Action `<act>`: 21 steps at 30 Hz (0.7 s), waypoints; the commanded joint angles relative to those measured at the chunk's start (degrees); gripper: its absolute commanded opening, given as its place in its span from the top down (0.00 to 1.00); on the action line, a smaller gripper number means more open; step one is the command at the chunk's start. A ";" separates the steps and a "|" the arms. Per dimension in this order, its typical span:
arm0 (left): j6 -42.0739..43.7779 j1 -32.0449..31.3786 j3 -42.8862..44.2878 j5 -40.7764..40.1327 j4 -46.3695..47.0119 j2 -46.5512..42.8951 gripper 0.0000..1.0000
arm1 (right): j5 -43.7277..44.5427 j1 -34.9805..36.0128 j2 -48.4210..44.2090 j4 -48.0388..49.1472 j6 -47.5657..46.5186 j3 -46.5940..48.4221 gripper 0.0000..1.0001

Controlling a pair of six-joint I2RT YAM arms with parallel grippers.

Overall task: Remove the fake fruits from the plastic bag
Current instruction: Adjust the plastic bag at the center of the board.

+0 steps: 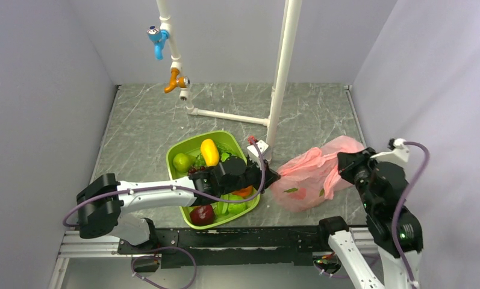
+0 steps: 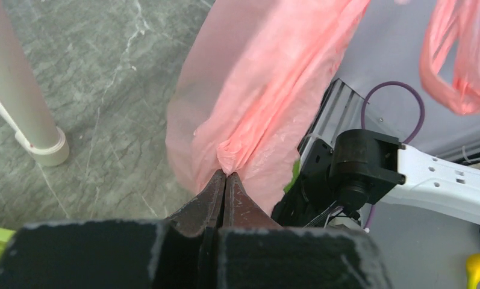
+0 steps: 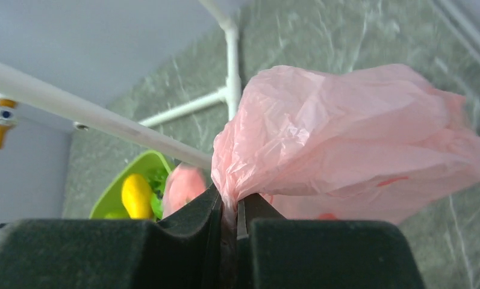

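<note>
The pink plastic bag is held up above the marble table, right of the green tray. My left gripper is shut on a fold at the bag's left edge; in the left wrist view its tips pinch the film of the bag. My right gripper is shut on the bag's right side, and the right wrist view shows pink film squeezed between its jaws. A loop handle hangs free. The fake fruits are in the green tray; only small dark prints show on the bag.
The green tray holds a yellow mango, a green fruit, a dark maroon apple and an orange under my left arm. A white pipe upright stands just behind the bag. Grey walls close in both sides.
</note>
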 commanded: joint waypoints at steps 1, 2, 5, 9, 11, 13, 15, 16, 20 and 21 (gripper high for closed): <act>2.45 0.13 0.68 2.09 -0.62 -3.69 0.94 | 2.37 0.11 -1.13 3.62 -7.99 4.53 0.92; 3.27 0.15 1.35 2.02 -1.65 -3.97 0.84 | 0.15 0.14 -1.04 4.55 -8.84 4.28 0.94; 4.72 0.14 4.33 1.39 -5.35 -4.61 0.62 | -5.07 0.66 -0.90 6.90 -9.43 1.82 0.94; 5.84 0.15 9.44 0.67 -12.27 -4.58 0.40 | -11.22 0.77 0.18 8.36 -10.60 -0.90 0.94; 6.83 0.15 12.57 0.11 -15.82 -3.94 0.34 | -12.25 0.77 0.58 8.01 -10.30 -1.74 0.94; 7.18 0.11 15.84 -2.96 -21.05 -3.27 0.30 | -12.21 0.66 0.75 6.84 -9.93 -2.07 0.94; 6.97 0.15 17.99 -7.03 -23.63 -2.95 0.22 | -11.94 0.74 0.49 5.55 -10.12 -2.21 0.94; 7.08 0.12 18.69 -8.91 -24.27 -2.80 0.12 | -11.76 0.75 0.26 4.90 -10.10 -2.36 0.93; 5.76 0.06 22.03 -15.84 -27.76 -1.30 0.06 | -12.52 0.73 -0.79 3.55 -9.14 -3.01 0.92; 5.84 0.05 22.83 -16.21 -28.40 -0.60 0.06 | -12.57 0.79 -0.89 3.48 -8.99 -3.20 0.92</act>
